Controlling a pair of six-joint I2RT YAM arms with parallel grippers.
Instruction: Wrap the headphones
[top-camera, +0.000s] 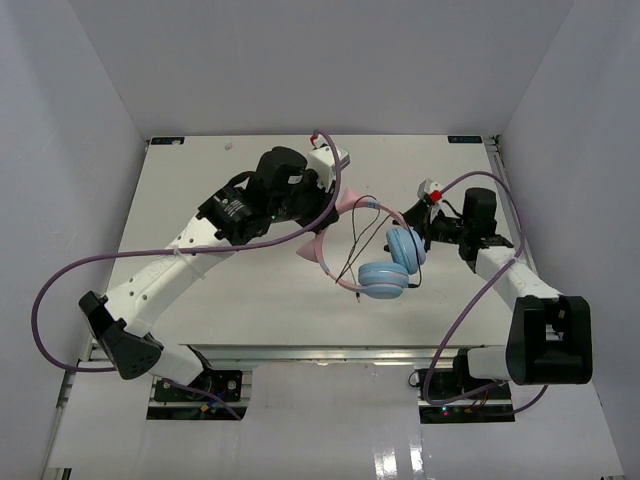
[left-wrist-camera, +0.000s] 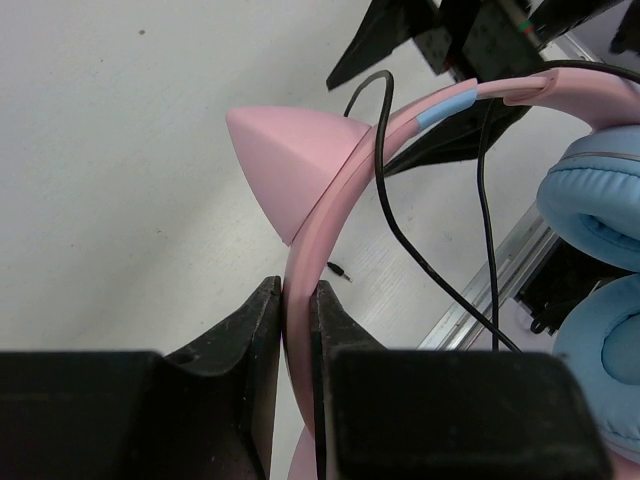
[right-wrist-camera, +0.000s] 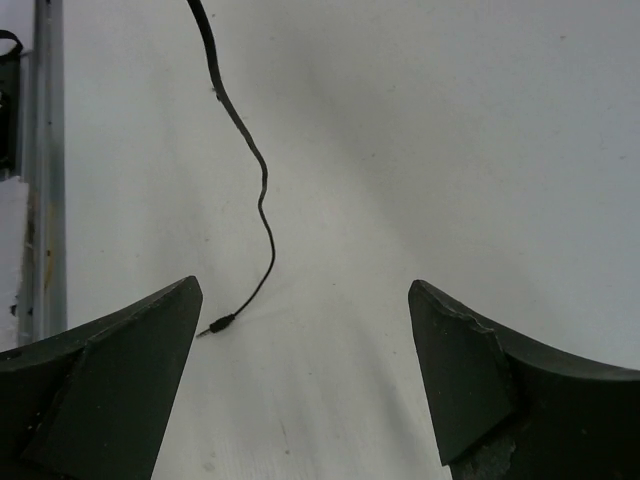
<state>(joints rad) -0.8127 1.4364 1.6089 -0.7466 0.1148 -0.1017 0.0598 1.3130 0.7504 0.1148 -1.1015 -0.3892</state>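
The headphones (top-camera: 383, 278) hang over the middle of the table, with two light-blue ear cups (left-wrist-camera: 600, 200) and a pink headband (left-wrist-camera: 330, 190). My left gripper (left-wrist-camera: 297, 290) is shut on the headband just behind a pink cat-ear point (left-wrist-camera: 285, 160); from above, the left gripper (top-camera: 332, 215) is at mid-table. The thin black cord (left-wrist-camera: 400, 230) loops loosely over the band and down to the table. Its plug (right-wrist-camera: 218, 323) lies on the white surface. My right gripper (right-wrist-camera: 305, 300) is open over the table with nothing between its fingers, and the cord (right-wrist-camera: 262, 200) trails ahead to its left. From above, the right gripper (top-camera: 435, 225) is just right of the ear cups.
Thick purple cables (top-camera: 60, 290) loop out from both arms. An aluminium rail (left-wrist-camera: 500, 270) runs along the table's near edge. White walls (top-camera: 60, 120) close in the left, right and back sides.
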